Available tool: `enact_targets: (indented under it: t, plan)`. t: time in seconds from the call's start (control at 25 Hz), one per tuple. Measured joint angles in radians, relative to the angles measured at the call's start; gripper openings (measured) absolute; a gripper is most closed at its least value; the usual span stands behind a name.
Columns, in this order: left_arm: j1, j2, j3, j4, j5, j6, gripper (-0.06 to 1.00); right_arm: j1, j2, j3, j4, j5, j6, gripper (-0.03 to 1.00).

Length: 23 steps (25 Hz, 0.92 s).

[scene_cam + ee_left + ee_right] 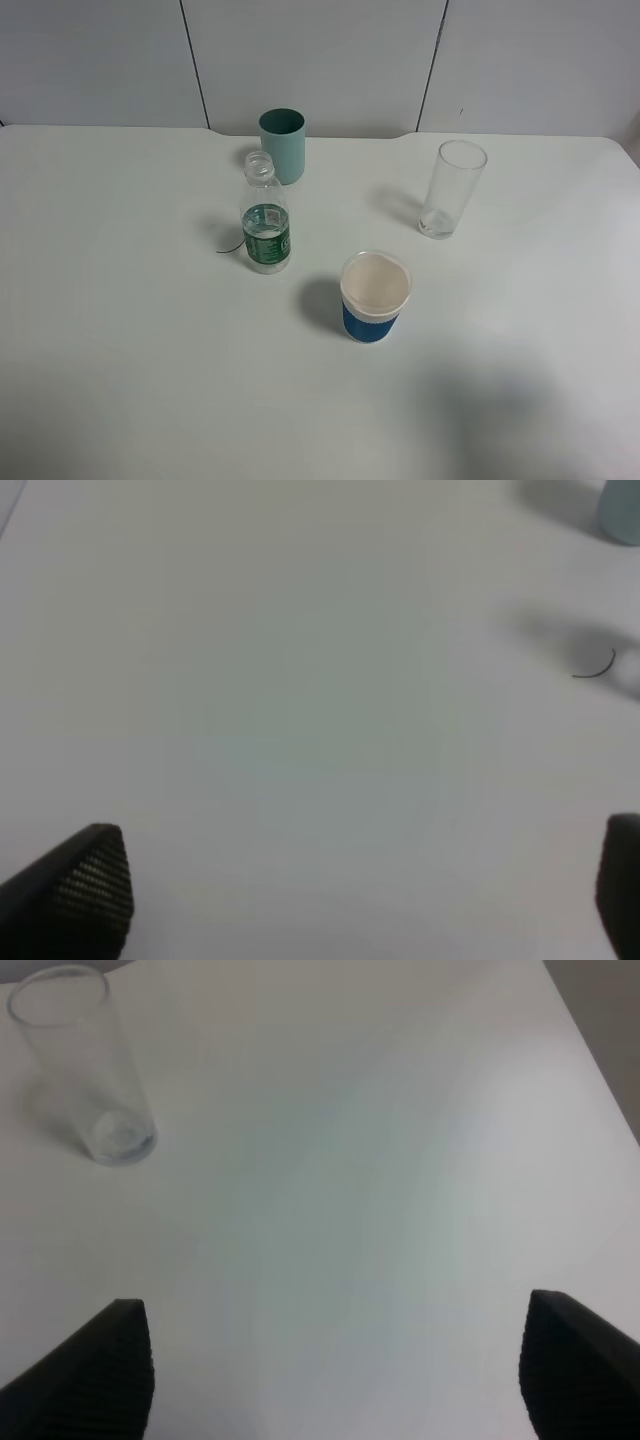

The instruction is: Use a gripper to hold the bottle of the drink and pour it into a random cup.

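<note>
Small clear plastic bottle with green label, upright at centre-left of frame, teal-green opaque cup just behind, left gripper and right gripper spread wide, empty, blurred blue shape perhaps the cup.

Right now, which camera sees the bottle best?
The exterior high view: the whole bottle stands upright on the table, capless, green label showing. The left wrist view catches at most a blurry bit at its edge; the right wrist view misses it.

Clear glossy plastic bottle with green paper-like label; matt teal cup; smooth matt white table (gripper fingertips look rough-textured black).
</note>
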Motion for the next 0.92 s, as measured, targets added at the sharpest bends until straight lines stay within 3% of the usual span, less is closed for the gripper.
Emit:
enact_targets:
  t: [0.92]
  plan:
    - [0.0,0.0,0.0,0.0,0.0,0.002,0.93,0.0,0.0,0.0,0.0,0.0,0.0,0.75]
